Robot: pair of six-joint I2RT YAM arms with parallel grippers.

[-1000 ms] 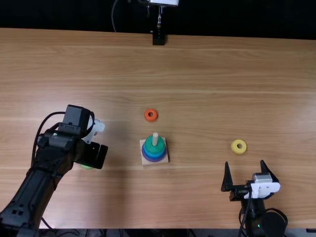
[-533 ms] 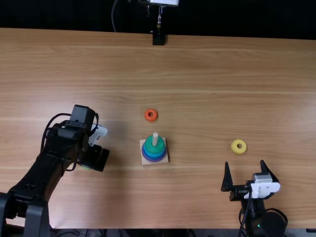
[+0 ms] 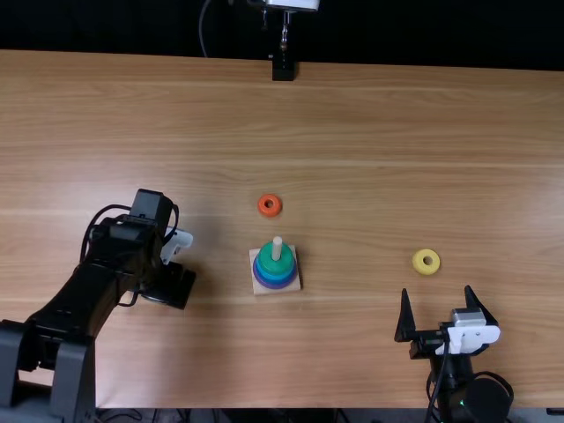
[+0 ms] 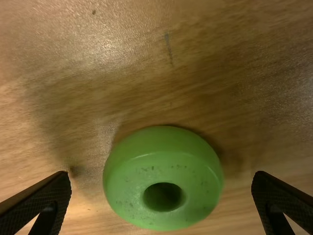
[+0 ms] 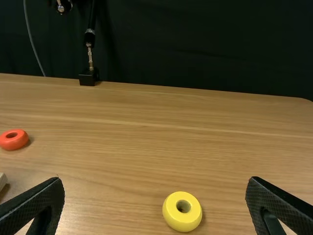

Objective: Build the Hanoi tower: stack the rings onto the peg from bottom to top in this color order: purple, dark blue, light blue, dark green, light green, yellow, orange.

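Left claw point(image 4: 162, 175), in the left wrist view, stands open, its fingers on either side of the light green ring point(image 4: 132, 188), likely placed to close on it. In the right wrist view, the right claw point(image 5: 155, 178) is open and empty, the yellow ring point(image 5: 182, 223) resting beyond it. In the top view, mid-frame, the peg point(image 3: 277, 249) holds a stack of rings point(image 3: 266, 260), dark green uppermost, presumably so light green can follow; the orange ring point(image 3: 262, 210) lies just above on the bench point(image 3: 352, 176).

Table point(image 3: 352, 132) seen steeply from above; green ring point(image 4: 164, 215) viewed close, downward, from left wrist; yellow ring point(image 5: 182, 221) and orange ring point(image 5: 14, 143), shared with top view, seen farther off, forward, from right wrist.
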